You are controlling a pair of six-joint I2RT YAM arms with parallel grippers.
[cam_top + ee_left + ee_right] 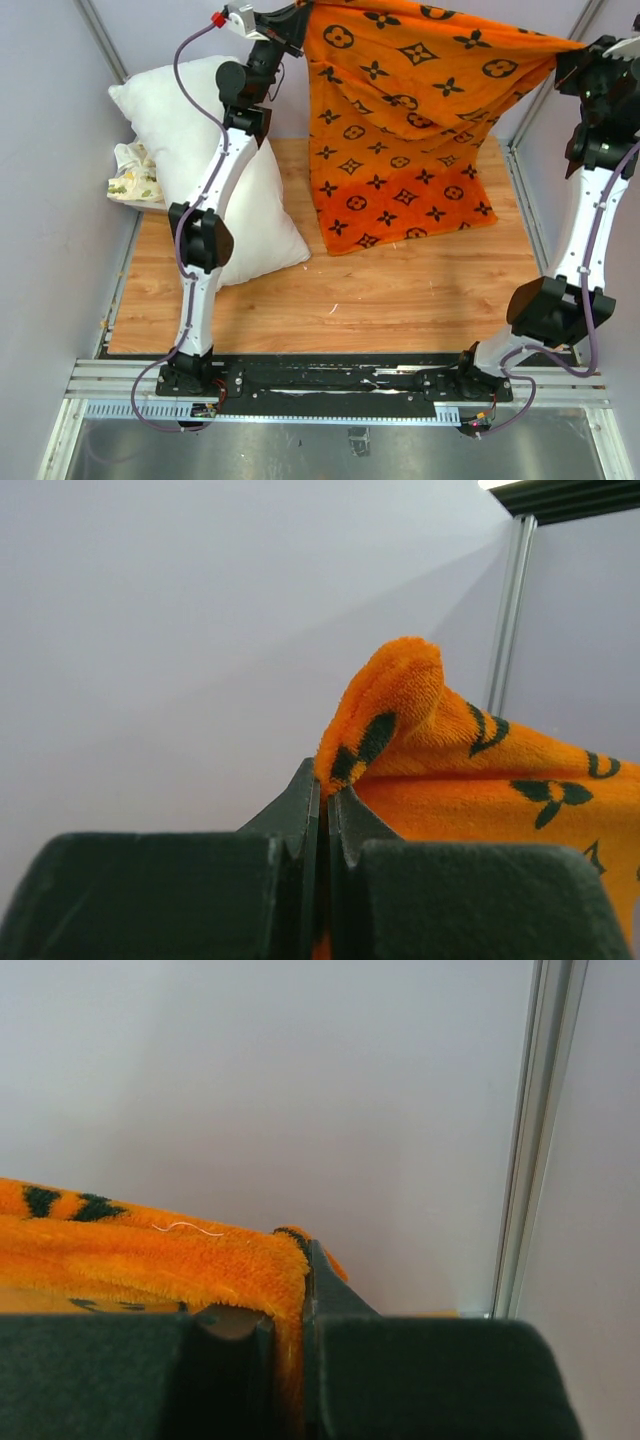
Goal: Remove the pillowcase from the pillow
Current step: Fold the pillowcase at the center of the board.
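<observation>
Top view: left gripper (303, 14) at top centre, right gripper (566, 58) at upper right. Each has a top corner of the pillowcase (410, 130), which is stretched between them and sags in the middle. Its lower edge rests on the wooden table (400, 290) in the centre-right. How tightly the jaws are closed isn't readable from here. The pillow (165, 105) is bare at upper left, leaning against the back wall and partly behind the left arm. It sits just left of the pillowcase; whether they touch can't be told. A small white printed cloth (135, 175) is tucked at its left side.

Left wrist view: fingers (300, 810) pressed together on the orange fabric, a thin slit between them, and a folded hem bulging above the tips. Only wall behind.

Right wrist view: jaws clamped on the hem edge, with fabric running off to the frame's left and a loose white thread (188, 1227) on the pile. This view shows no table or pillow.
</observation>
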